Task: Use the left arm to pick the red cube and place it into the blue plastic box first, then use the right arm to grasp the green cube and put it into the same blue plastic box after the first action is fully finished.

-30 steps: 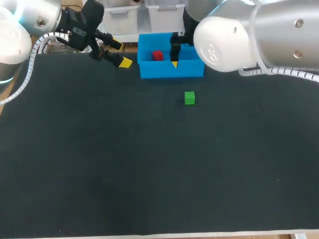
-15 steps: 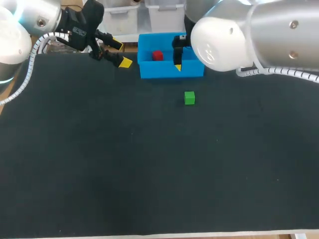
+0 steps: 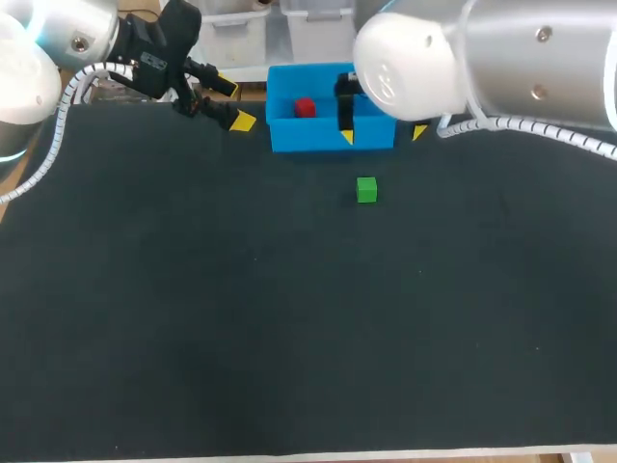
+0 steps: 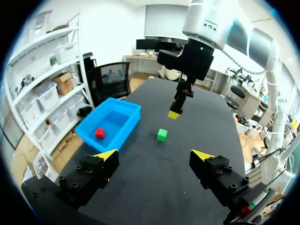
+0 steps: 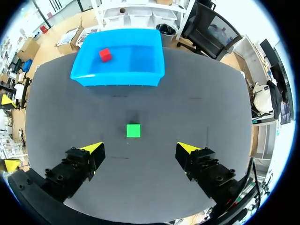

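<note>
While the red cube (image 3: 305, 107) lies inside the blue plastic box (image 3: 289, 137), we find the green cube (image 3: 366, 189) on the table near the box's front wall. Our left gripper (image 4: 154, 154) hangs wide open, empty, beside the box. Our right gripper (image 5: 140, 148) is spread wide, holding nothing, the green cube just ahead of it.

Looking down past my right gripper (image 5: 140, 148), I see its yellow fingertips (image 5: 93, 149) standing wide apart over the dark table (image 5: 211, 108), holding nothing. The green cube (image 5: 133, 130) lies flat on the table just ahead of the gripper, in line with the gap between the fingers and touching neither of them. Farther ahead sits the blue plastic box (image 5: 117, 78), clear of the green cube. The red cube (image 5: 105, 55) rests inside the box, toward its far wall and off to one side.
</note>
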Robot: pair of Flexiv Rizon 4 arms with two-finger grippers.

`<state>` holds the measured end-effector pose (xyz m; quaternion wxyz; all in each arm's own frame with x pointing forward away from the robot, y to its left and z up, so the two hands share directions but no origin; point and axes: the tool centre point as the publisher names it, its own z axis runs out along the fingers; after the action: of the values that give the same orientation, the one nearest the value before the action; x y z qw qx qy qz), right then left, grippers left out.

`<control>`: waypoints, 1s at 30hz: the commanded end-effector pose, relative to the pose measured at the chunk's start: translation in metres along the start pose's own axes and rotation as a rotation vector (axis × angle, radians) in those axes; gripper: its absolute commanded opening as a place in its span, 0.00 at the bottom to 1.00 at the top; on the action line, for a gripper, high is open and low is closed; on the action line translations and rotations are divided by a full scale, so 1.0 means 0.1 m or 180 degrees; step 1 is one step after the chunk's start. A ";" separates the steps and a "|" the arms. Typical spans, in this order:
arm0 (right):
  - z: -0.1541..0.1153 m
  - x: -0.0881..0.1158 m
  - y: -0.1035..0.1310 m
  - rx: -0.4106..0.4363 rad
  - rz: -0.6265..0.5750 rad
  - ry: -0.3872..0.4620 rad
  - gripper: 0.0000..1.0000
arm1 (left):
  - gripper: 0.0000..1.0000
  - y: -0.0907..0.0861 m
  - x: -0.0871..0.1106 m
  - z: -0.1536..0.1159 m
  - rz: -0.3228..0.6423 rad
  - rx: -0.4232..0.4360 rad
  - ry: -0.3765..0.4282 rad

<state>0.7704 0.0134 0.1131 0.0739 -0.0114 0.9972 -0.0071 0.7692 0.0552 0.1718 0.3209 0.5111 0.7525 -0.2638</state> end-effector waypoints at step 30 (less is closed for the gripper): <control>0.03 -0.11 0.18 0.0079 -0.0032 0.0105 1.00 | 1.00 0.00 0.01 0.00 0.0012 0.0003 -0.0016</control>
<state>0.7814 0.0318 0.1119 0.0577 -0.0156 0.9980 -0.0199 0.7692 0.0552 0.1718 0.3209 0.5110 0.7525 -0.2638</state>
